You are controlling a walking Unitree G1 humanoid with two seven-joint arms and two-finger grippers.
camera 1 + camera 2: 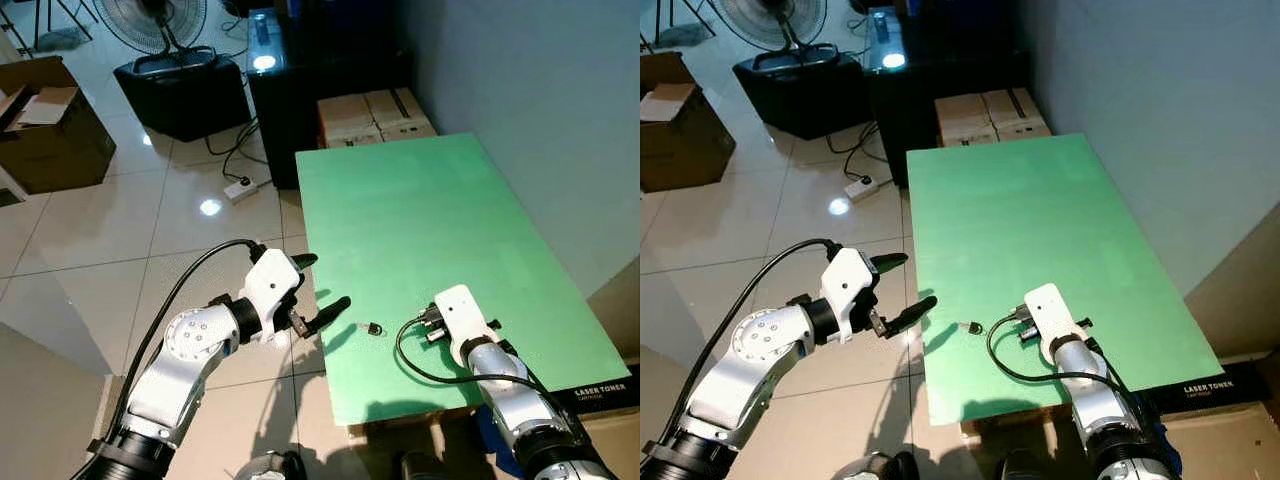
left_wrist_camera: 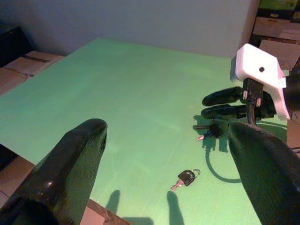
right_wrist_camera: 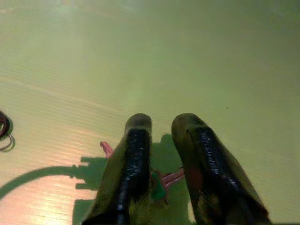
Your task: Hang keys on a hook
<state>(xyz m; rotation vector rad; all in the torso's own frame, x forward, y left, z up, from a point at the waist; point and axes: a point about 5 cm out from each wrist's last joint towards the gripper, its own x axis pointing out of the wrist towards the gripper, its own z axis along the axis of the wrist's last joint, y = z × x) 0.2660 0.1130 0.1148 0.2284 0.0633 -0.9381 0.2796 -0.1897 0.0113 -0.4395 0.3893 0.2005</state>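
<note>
A: Closing on the second bunch is your job now. Your right gripper point(image 3: 157, 161) hovers low over the flat green board point(image 1: 420, 210), its two black fingers drawn nearly together with only a slim gap, and the pink-stemmed keys with a green tag point(image 3: 159, 183) lie below that gap.

B: So it has them?

A: No, they lie on the board below the fingers. Go down around them, squeeze fully and lift a little before you trust it.

B: And the other arm?

A: Your left gripper point(image 1: 318, 290) hangs just off the board's near left edge, fingers spread wide, holding nothing. The small black-headed key on a silver ring point(image 1: 373, 329) lies loose on the board between the two grippers.

B: Which view should you rely on?

A: The left wrist view shows both bunches at once, the dark keys under the right fingers and the loose key nearer. The head views show the whole board; I see no hook on it.
</note>
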